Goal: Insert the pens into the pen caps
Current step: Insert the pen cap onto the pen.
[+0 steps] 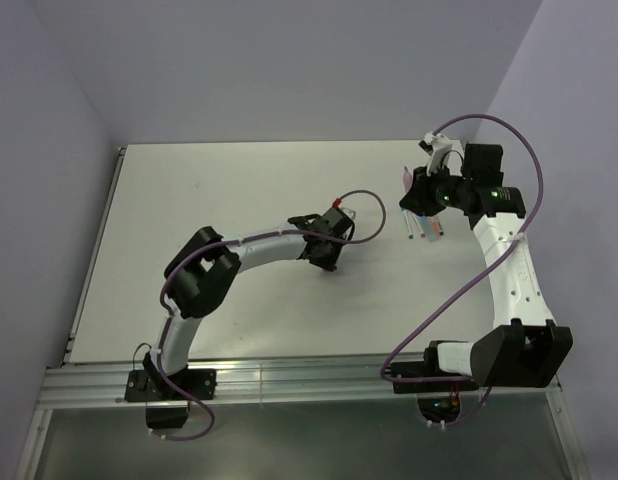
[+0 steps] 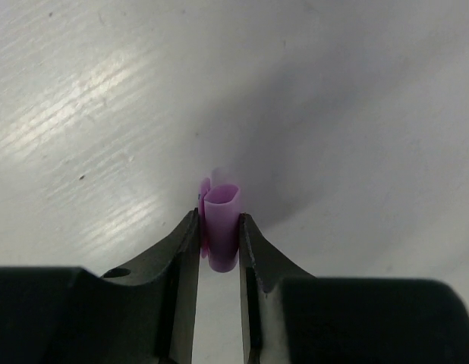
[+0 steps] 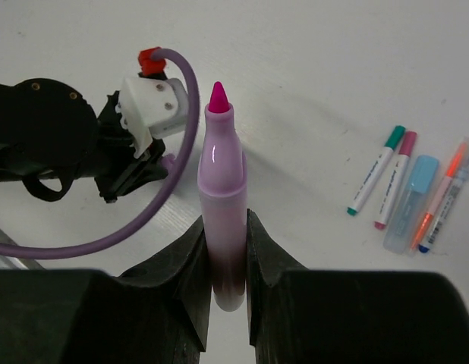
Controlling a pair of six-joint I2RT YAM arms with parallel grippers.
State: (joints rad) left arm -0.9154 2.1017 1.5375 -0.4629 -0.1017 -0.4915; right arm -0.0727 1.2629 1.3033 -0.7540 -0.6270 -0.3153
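Left gripper point(image 2: 218, 244) clamps lilac pen cap point(image 2: 221, 216), lower centre of its view; likely light, thin-walled, so squeeze gently; right gripper point(image 3: 225, 254) clamps pink pen point(image 3: 221, 189) low on barrel, frame centre, tip up; stiff, slick, probably prone to pivot.

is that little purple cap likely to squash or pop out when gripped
Probably stiff enough: the purple cap looks like a hollow plastic tube, holding its shape in the left claw. Small, smooth and round, it may slip, and would likely roll if dropped.
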